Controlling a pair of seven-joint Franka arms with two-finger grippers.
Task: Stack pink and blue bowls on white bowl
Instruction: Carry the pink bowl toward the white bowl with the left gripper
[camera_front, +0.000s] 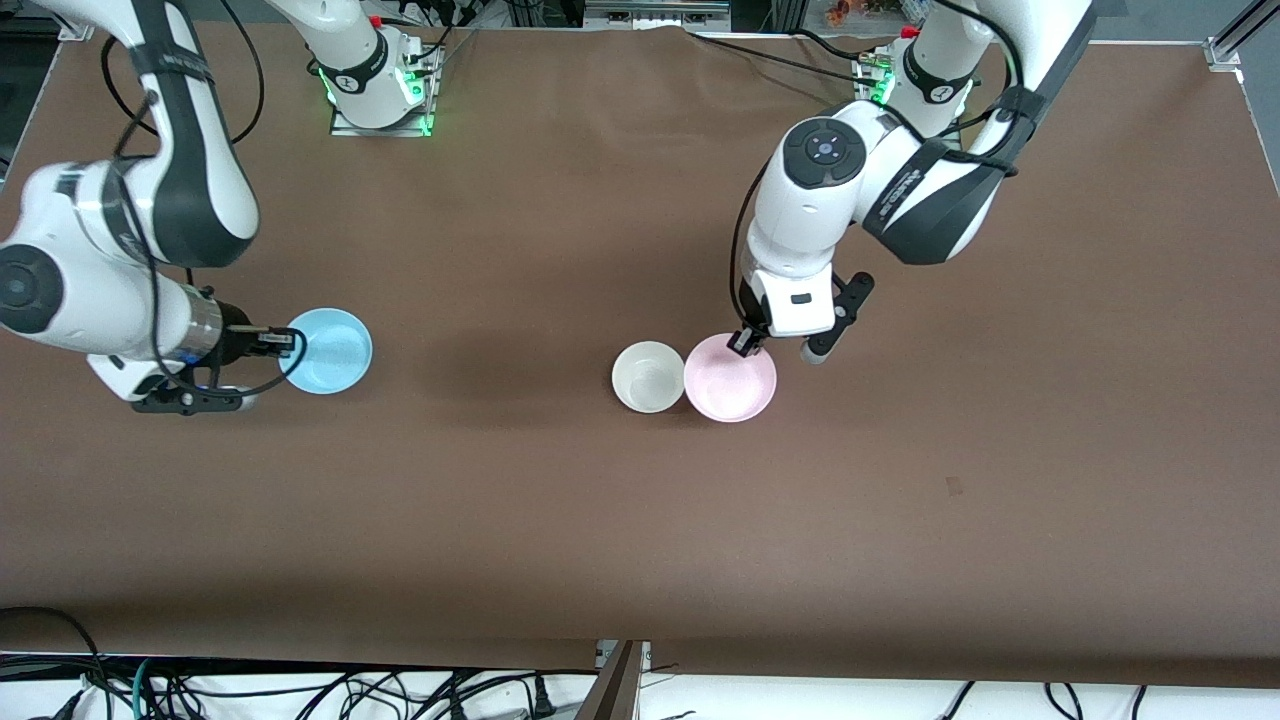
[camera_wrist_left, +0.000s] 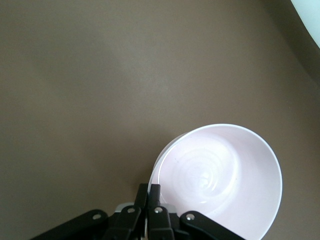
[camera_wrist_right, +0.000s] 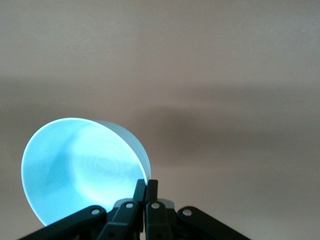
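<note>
Pink bowl, blue bowl, white bowl

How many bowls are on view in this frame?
3. The blue bowl is at the right arm's end, its rim pinched by the right pincer. The white bowl sits mid-table beside the pink bowl, whose rim the left pincer pinches.

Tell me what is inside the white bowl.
Nothing: the white bowl shows a bare inside. The pink bowl sits beside it, gripped at the rim by the left pincer. Under the white bowl is hidden.
</note>
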